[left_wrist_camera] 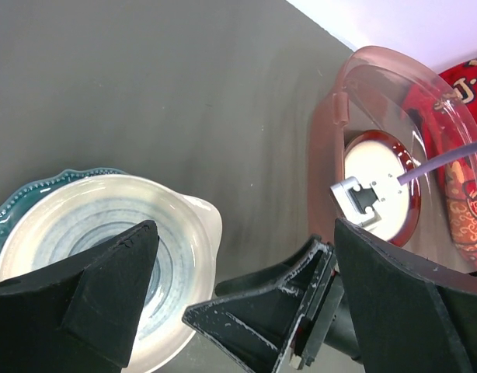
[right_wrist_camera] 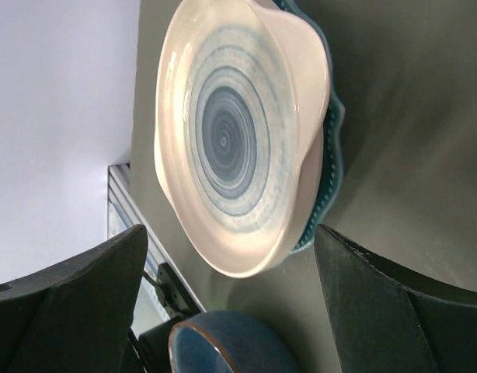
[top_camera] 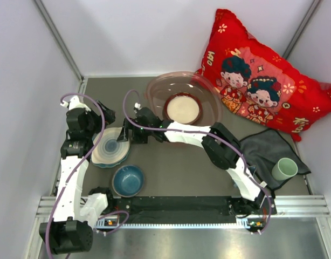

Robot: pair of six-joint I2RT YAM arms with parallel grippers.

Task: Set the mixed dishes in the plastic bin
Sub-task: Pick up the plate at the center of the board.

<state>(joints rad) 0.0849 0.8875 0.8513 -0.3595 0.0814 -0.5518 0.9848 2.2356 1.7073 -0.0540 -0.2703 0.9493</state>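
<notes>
Clearing the worktop (top_camera: 176, 162) looks partly done: a cream-white bowl (top_camera: 183, 108) with a dark red rim sits inside the plastic bin (top_camera: 207, 93), the pinkish translucent basin at the far side beside the red pillow (top_camera: 262, 81). The step in hand, as I judge it, is picking up the blue-ringed white handled plate (right_wrist_camera: 231, 132), which lies on top of the teal scalloped plate (right_wrist_camera: 333, 132) at the left of the worktop, with the blue bowl (top_camera: 128, 179) just nearer the arms. The right hand (right_wrist_camera: 229, 233) hangs close to this stack with its fingers spread wide and nothing between them. The left hand (left_wrist_camera: 245, 229), at the stack's other side, is likewise wide open and empty. The next move calls for one hand to close on the plate's rim or lobed handle and lift it alone, leaving the teal one. The plate is glossy and shallow, its blue rings darkening toward the centre. The pale green cup (top_camera: 284, 168) stands far right on the dark grey cloth (top_camera: 260, 145).
</notes>
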